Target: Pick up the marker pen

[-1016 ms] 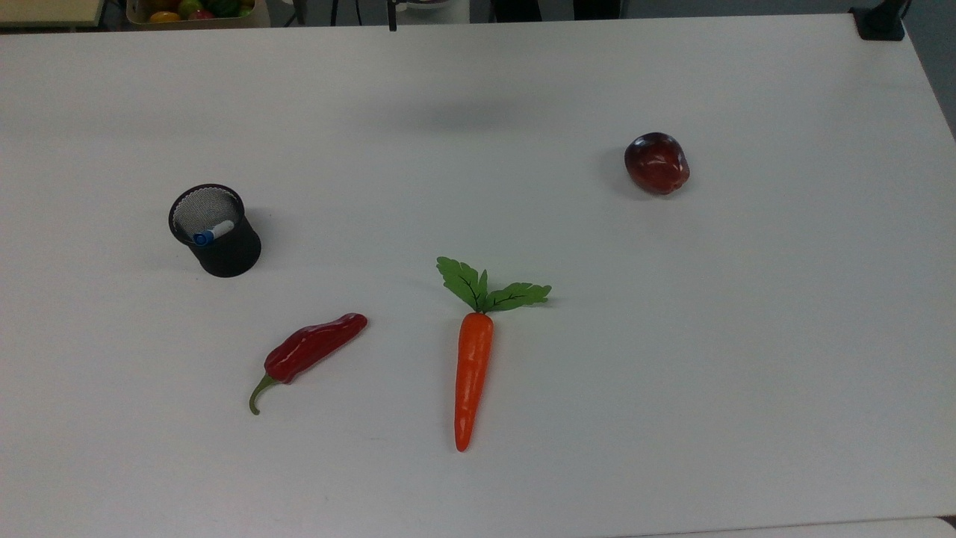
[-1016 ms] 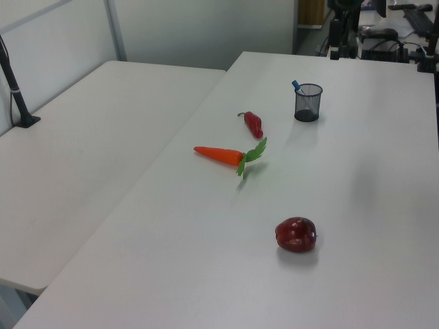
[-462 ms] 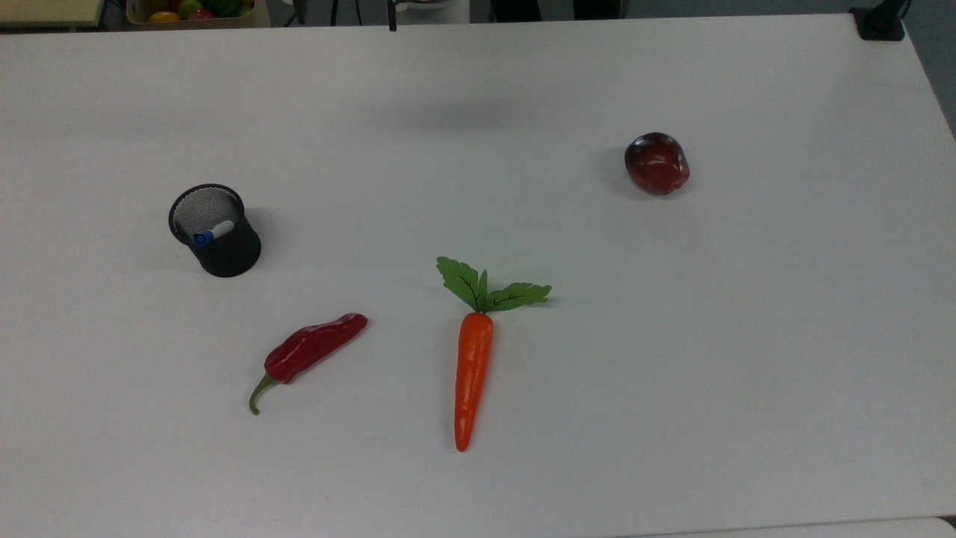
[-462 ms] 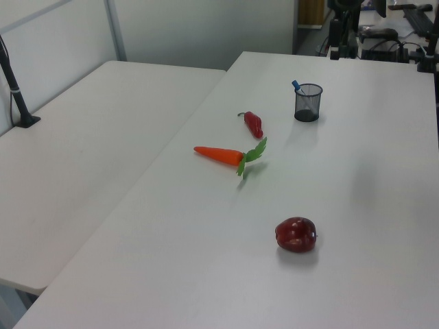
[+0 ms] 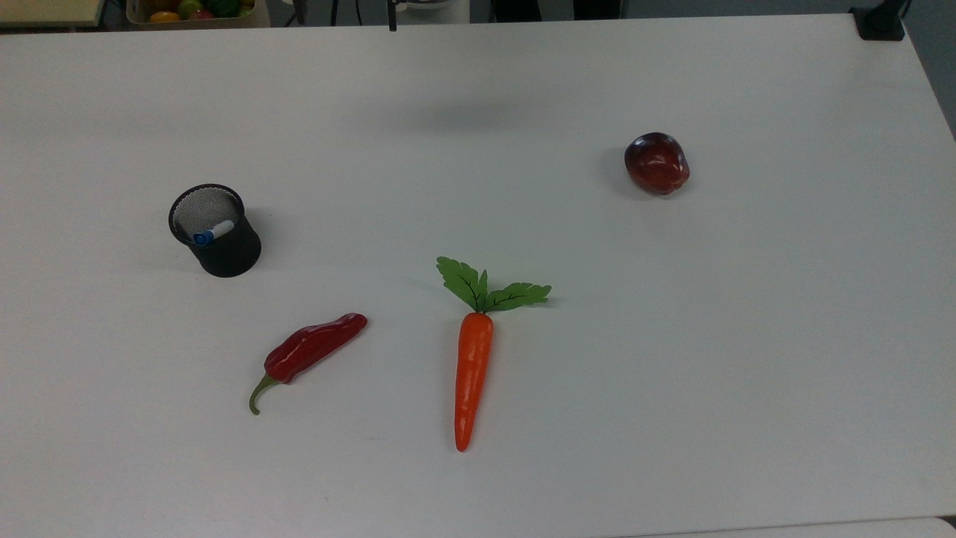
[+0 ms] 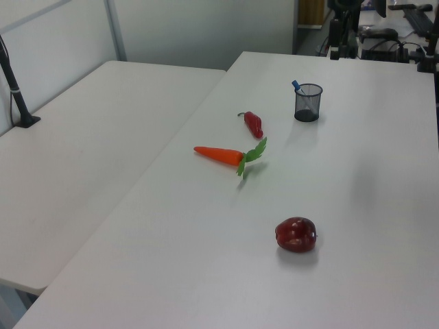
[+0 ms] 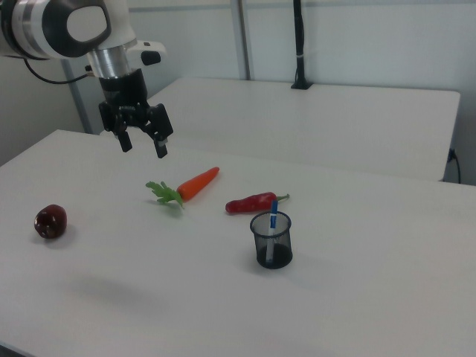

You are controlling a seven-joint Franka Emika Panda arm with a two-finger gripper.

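Hovering high with pincer spread apart, pre-approach; next needing travel over black mesh cup and descent onto upright marker pen.

Marker pen lower part hidden inside black mesh cup.

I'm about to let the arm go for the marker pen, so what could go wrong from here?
1. The white marker pen with the blue cap leans inside the light black mesh cup; a sideways pull could tip the cup.
2. The open gripper hangs high and far away; descending off-centre, its fingers may strike the cup's rim.
3. The red chili pepper lies nearby.
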